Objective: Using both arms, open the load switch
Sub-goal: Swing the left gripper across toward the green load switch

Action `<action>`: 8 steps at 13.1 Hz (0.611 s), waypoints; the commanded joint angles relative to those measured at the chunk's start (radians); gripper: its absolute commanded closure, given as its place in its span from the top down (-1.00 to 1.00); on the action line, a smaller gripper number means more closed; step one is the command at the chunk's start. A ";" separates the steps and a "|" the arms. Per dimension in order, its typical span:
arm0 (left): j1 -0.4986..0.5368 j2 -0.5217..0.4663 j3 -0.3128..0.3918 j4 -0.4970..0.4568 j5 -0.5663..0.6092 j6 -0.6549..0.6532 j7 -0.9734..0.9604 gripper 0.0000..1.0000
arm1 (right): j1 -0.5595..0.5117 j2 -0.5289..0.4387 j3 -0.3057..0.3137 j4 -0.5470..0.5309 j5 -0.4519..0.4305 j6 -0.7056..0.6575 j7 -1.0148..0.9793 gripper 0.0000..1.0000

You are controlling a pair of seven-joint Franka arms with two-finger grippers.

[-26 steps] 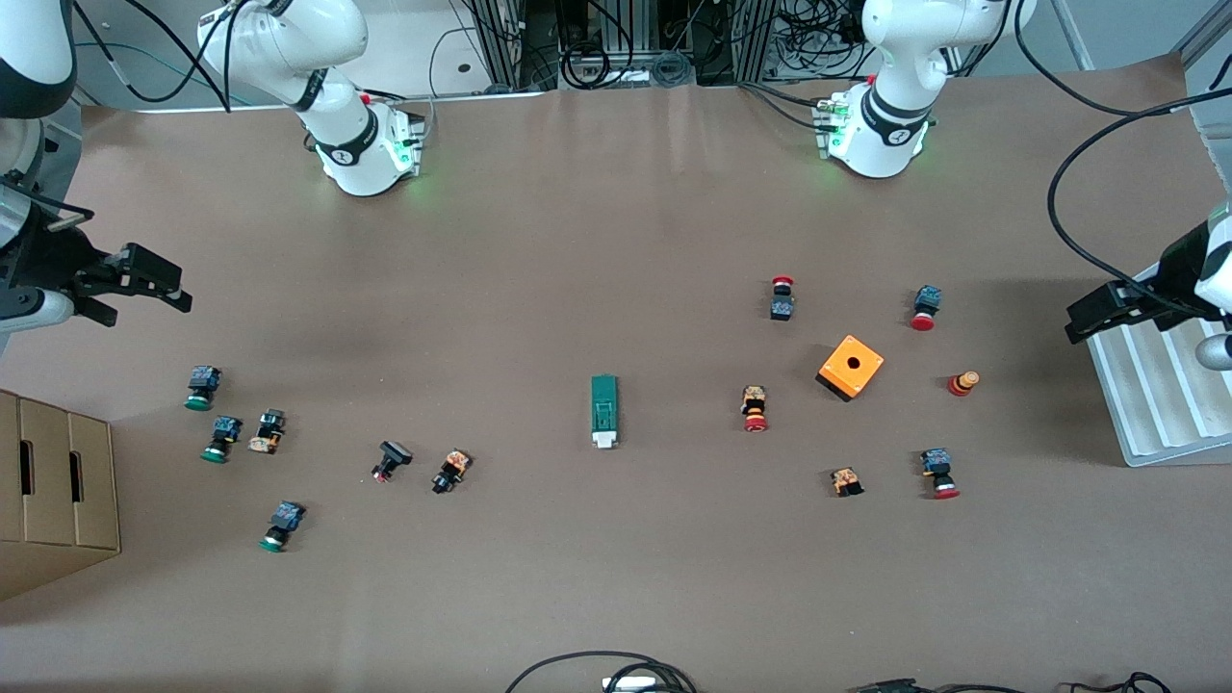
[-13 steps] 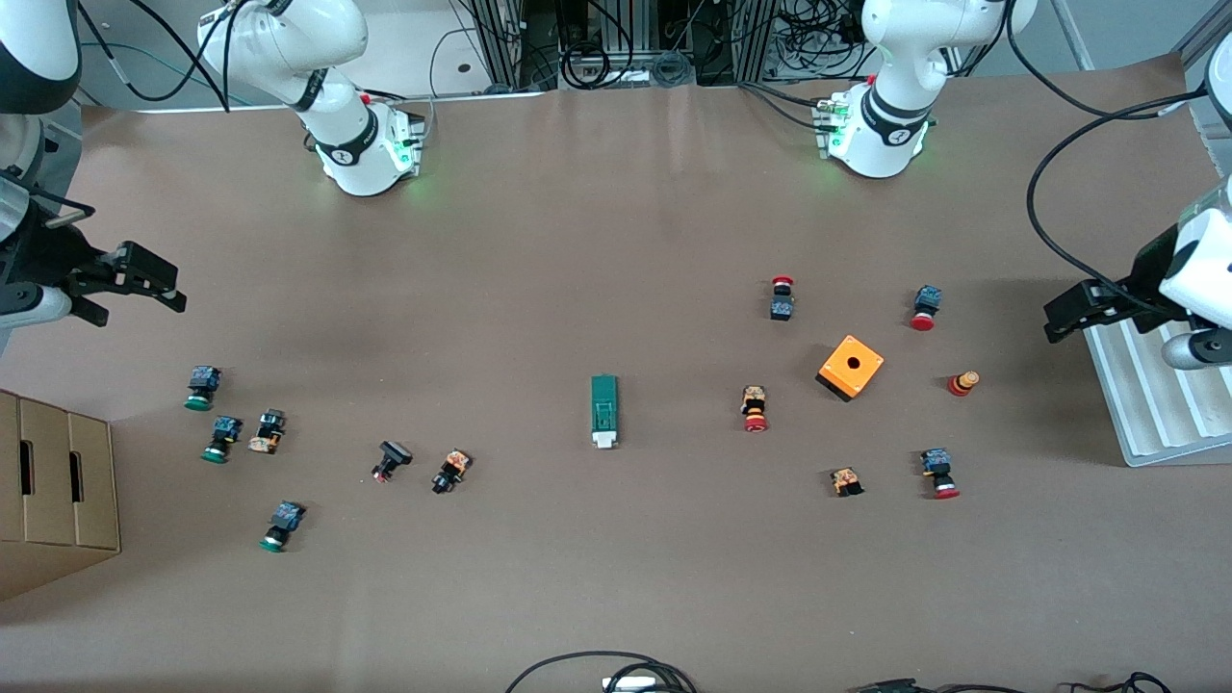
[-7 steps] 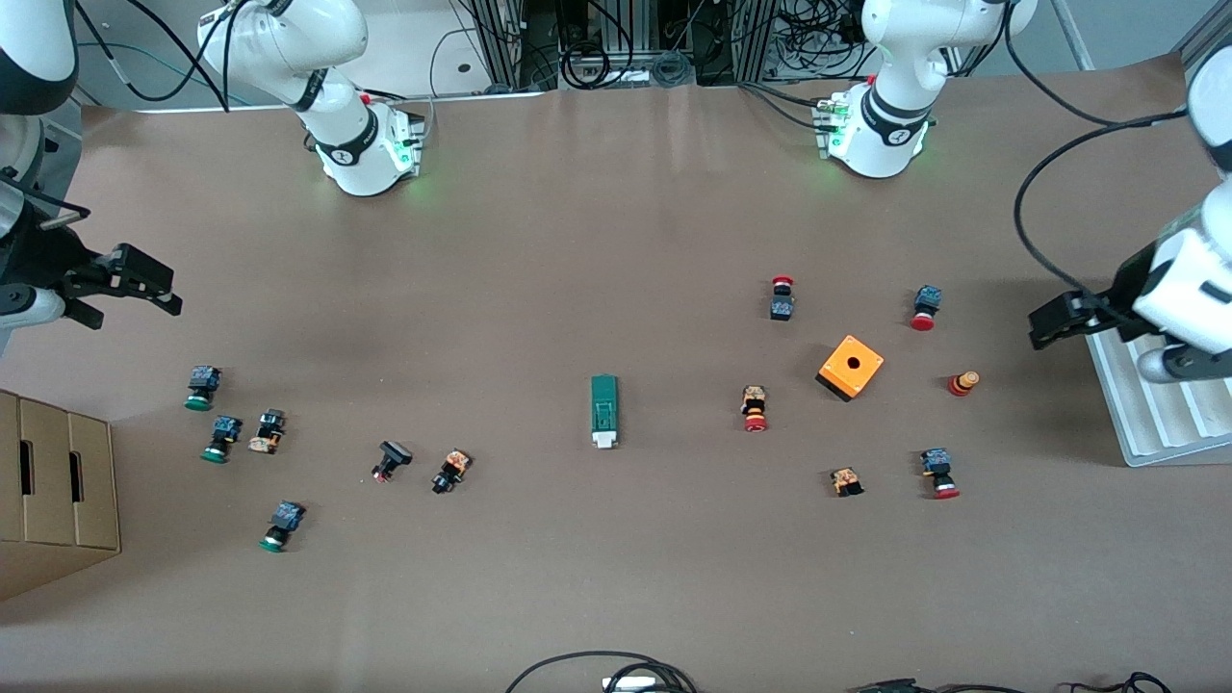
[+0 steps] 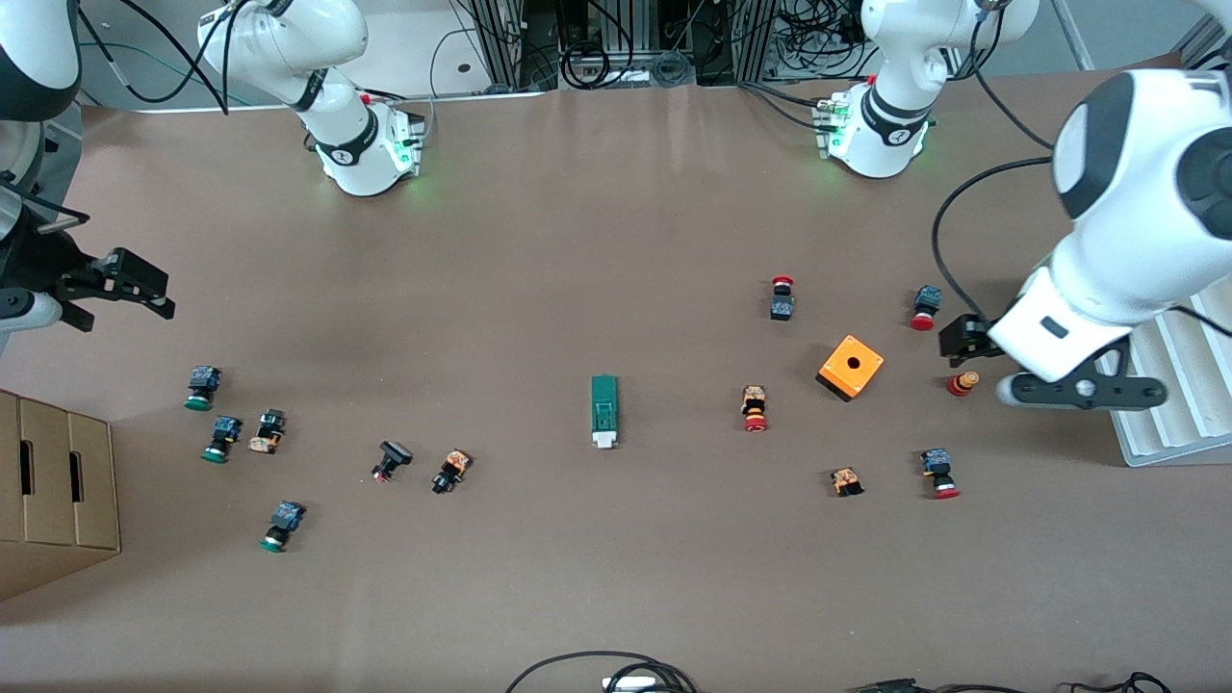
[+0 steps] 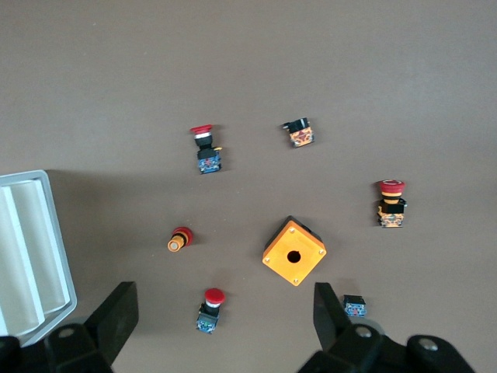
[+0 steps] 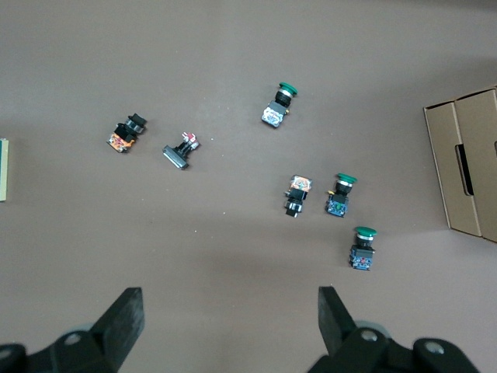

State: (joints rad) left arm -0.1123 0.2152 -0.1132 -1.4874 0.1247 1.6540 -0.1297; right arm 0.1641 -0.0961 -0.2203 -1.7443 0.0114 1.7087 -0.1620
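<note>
Left gripper (image 4: 962, 339) has swung in from the table's edge, now just short of the orange box (image 4: 851, 367), heading towards it; right gripper (image 4: 135, 286) barely moved. Both jaws wide open, empty.

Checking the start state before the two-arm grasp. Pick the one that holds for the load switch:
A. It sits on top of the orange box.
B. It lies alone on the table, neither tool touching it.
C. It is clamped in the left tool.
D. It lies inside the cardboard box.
B: the load switch lies flat on the bare table, while the open left tool and open right tool are up near opposite table ends.
</note>
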 commanded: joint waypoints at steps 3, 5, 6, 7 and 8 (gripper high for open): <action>-0.096 0.021 0.004 0.010 0.020 0.030 -0.011 1.00 | -0.006 0.021 0.002 0.020 -0.030 0.008 -0.001 1.00; -0.128 0.027 0.003 -0.010 0.021 0.093 -0.101 1.00 | -0.006 0.024 0.002 0.022 -0.030 0.009 -0.001 1.00; -0.179 0.030 0.004 -0.017 0.033 0.125 -0.187 1.00 | -0.006 0.022 0.002 0.022 -0.030 0.015 -0.001 1.00; -0.211 0.050 0.006 -0.013 0.093 0.134 -0.259 1.00 | -0.005 0.022 0.002 0.022 -0.030 0.017 -0.001 1.00; -0.230 0.062 0.003 -0.011 0.152 0.141 -0.310 1.00 | -0.005 0.024 0.001 0.022 -0.030 0.017 -0.001 1.00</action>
State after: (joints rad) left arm -0.2907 0.2564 -0.1180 -1.4993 0.1916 1.7731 -0.3345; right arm 0.1637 -0.0862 -0.2216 -1.7443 0.0105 1.7208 -0.1621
